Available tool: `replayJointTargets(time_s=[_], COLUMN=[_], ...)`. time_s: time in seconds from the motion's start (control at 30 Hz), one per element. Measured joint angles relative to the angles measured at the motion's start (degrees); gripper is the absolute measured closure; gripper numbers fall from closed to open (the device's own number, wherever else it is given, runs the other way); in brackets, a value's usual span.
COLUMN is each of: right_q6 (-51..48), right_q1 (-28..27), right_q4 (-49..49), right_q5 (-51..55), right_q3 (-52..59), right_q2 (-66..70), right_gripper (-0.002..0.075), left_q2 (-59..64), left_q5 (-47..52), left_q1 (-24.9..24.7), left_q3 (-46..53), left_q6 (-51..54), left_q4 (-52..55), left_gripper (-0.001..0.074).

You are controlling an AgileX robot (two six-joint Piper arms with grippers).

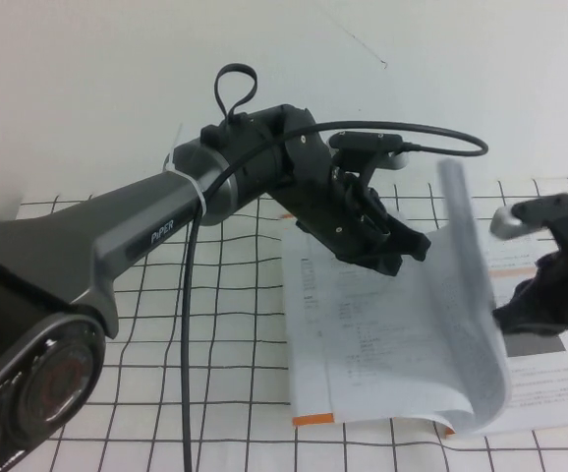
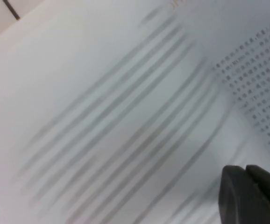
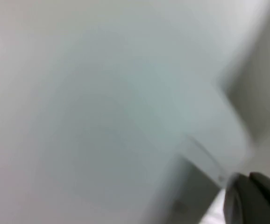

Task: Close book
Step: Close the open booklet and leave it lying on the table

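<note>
While the book (image 1: 363,324) is lying open on the table (image 1: 215,393), its spine is running away from the robot and one page (image 1: 471,275) is standing curled above it. The right gripper (image 1: 512,317) is moving just right of the spine, nearest that page; you cannot tell its opening. The left gripper (image 1: 402,246) is hovering left of the spine, jaws seemingly closed. You are reading "PiPER" on the left arm (image 1: 171,234).
</note>
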Motion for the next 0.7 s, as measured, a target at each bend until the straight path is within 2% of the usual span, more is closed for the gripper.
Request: replayJointTargets(time_s=[0.17,0.37,0.7], right_q6=[1.3,-3.5,-7.4], right_q1=[-5.2,-5.6,-4.2], right_q4=[-0.6,4.6,7.4], right_q5=[0.1,0.5,3.9], right_q3=[0.1,0.1,0.3], right_q2=[-14.3,-25.7,-17.8], right_gripper=[0.0729,0.0729,0.0729], left_q2=[0.0,0.1,0.2], left_q5=[-1.4,-1.1,4.0], left_q1=[-2.1,-4.5,-4.2], left_q3=[0.0,0.0,-3.0], left_q6=[0.0,-0.3,-1.7], left_q4=[0.1,2.1,6.0], left_gripper=[0.0739,0.0739,0.0739])
